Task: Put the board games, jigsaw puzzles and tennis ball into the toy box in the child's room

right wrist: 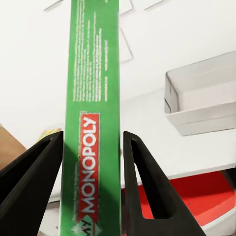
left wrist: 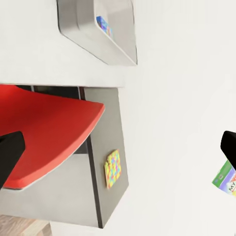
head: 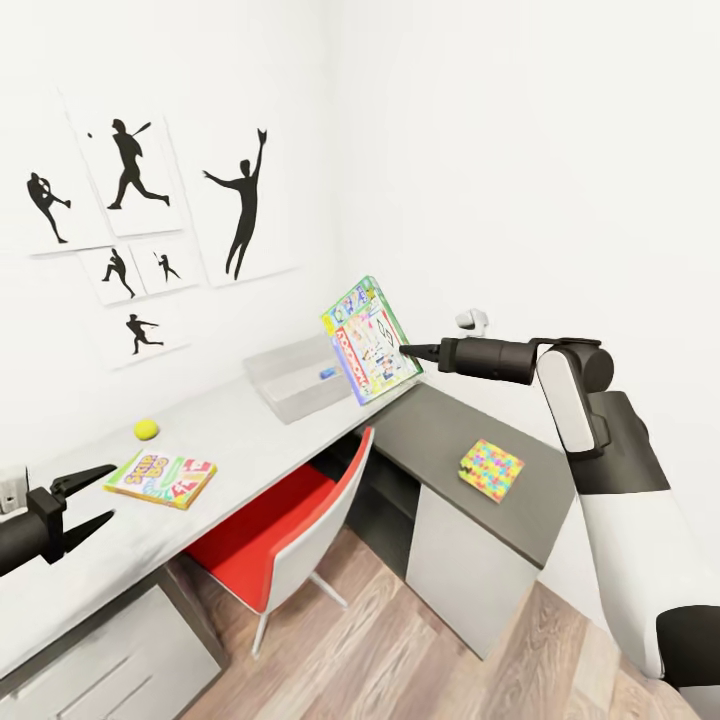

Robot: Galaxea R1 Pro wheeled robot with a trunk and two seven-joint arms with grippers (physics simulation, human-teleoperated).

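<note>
two arms are out over the desk corner. the right gripper [head: 412, 351] is pinching a green-edged monopoly box [head: 371, 340], its black fingers [right wrist: 147, 187] pressed on either side of the narrow edge, and the box hangs tilted on edge in the air just beside the toy box [head: 290, 385]. that grey bin sits on the pale table [head: 200, 440] near the wall corner, with something small and blue lying inside it. the left gripper [head: 85, 505] hovers low at the near end of the table, jaws spread and holding nothing. just beyond it the skip-bo box [head: 160, 478] lies flat on the table, and the tennis ball [head: 146, 429] rests a little further back, apart from the box. one jigsaw puzzle [head: 491, 470] lies flat on the darker grey side desk [head: 450, 430], well apart from the bin. a red chair [head: 290, 530] is tucked under the table. black baseball-player pictures [head: 135, 170] hang on the white wall.
</note>
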